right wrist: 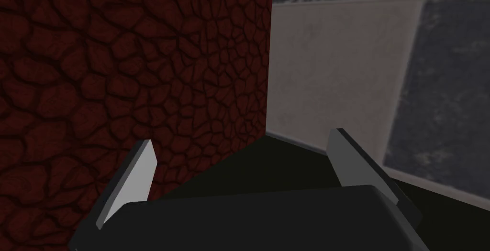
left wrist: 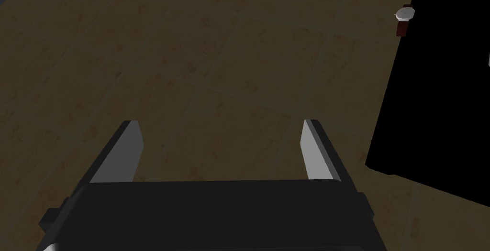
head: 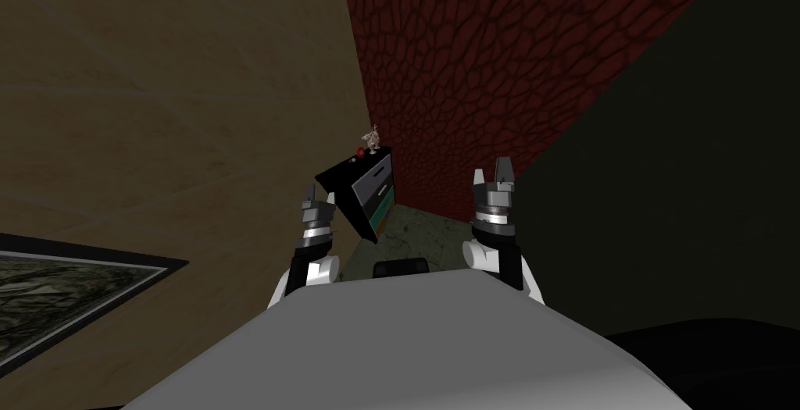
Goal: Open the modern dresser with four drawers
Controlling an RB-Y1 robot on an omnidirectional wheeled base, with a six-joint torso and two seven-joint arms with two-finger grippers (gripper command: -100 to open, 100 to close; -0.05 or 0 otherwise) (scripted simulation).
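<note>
A black dresser with grey and teal drawer fronts stands some way ahead, in the corner between a tan tiled wall and a dark red wall. Its drawers look shut. My left gripper is raised in front of me, short of the dresser and a little to its left, open and empty. In the left wrist view the left gripper faces the tan wall, with the dresser's black side off to one side. My right gripper is raised to the right of the dresser, open with nothing between its fingers.
On the dresser top are a small beige figurine, a red object and a wristwatch. A framed picture hangs on the tan wall. A dark wall closes the right. Greenish floor lies between me and the dresser.
</note>
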